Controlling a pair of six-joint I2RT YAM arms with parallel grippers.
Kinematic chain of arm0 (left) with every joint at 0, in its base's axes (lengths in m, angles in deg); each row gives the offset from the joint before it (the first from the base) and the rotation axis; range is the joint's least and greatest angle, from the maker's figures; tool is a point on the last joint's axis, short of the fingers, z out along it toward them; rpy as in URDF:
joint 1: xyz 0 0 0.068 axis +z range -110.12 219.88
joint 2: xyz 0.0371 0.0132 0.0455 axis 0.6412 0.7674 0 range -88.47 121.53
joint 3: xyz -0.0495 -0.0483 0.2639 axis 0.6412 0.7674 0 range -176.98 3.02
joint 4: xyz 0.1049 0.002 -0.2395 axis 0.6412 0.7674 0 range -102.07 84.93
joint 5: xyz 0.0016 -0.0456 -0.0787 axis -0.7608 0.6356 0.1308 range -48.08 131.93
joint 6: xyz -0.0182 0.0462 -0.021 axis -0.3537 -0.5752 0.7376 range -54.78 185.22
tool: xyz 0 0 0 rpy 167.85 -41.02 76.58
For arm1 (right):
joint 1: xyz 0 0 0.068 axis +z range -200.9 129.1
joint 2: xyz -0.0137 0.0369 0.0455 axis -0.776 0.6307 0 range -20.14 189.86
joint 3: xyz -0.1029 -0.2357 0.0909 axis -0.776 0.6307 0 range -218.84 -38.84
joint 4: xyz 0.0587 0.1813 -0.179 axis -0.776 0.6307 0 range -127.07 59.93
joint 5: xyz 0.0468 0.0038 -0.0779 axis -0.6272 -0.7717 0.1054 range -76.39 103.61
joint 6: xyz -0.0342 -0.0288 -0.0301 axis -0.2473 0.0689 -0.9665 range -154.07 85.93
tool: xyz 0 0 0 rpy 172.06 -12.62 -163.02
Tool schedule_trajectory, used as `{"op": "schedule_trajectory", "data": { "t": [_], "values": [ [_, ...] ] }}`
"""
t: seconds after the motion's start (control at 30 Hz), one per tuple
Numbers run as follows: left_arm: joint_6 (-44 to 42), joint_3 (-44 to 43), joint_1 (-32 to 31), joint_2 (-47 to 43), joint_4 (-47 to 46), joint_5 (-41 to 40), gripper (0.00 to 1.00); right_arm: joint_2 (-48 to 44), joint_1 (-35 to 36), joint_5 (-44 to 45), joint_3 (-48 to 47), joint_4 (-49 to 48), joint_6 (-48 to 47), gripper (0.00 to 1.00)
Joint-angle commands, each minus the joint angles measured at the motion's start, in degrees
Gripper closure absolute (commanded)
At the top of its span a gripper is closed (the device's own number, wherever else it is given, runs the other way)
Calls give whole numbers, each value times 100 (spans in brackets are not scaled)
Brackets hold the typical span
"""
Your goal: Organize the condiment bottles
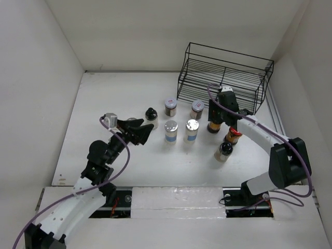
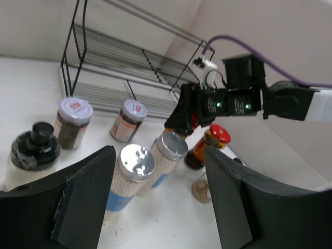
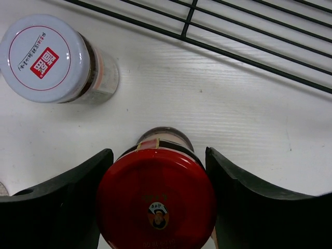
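My right gripper [image 1: 216, 115] [image 3: 158, 152] is open around a dark red-capped bottle [image 3: 155, 205] [image 1: 213, 126] standing just in front of the rack. A second red-capped bottle [image 1: 233, 136] and a black-capped jar [image 1: 224, 151] stand to its right front. Two silver-lidded, blue-labelled jars [image 1: 171, 131] [image 1: 191, 130] stand mid-table, and both show in the left wrist view [image 2: 135, 163] [image 2: 171, 148]. Two dark spice jars [image 1: 170, 107] [image 1: 197, 109] stand behind them. A cream black-capped bottle [image 1: 151, 118] stands at the left. My left gripper [image 1: 139, 132] [image 2: 158, 155] is open and empty beside that bottle.
A black wire rack [image 1: 223, 78] stands at the back right, close behind my right gripper. White walls enclose the table on the left, the back and the right. A white-lidded spice jar [image 3: 49, 59] stands to the left of my right gripper.
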Motion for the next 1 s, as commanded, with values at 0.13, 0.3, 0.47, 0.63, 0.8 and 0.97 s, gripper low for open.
{"op": "schedule_trajectory", "data": {
  "t": [0.13, 0.3, 0.47, 0.63, 0.8, 0.97],
  "values": [
    [-164, 320, -78, -734, -262, -552, 32, -479, 160, 207, -277, -136, 118, 24],
    [-103, 197, -131, -672, -199, -439, 29, -541, 354, 480, -400, 242, 171, 8],
    [-102, 249, -131, -742, -172, -527, 29, -594, 284, 437, 75, -21, 285, 8],
    [-41, 179, -131, -795, -84, -579, 29, -374, 284, 489, 127, -21, 338, 9],
    [-41, 171, -131, -856, 21, -579, 29, -452, 336, 612, 127, -161, 338, 50],
    [-41, 171, -184, -795, 3, -563, 29, -1076, 460, 911, -556, -102, 83, 76]
  ]
}}
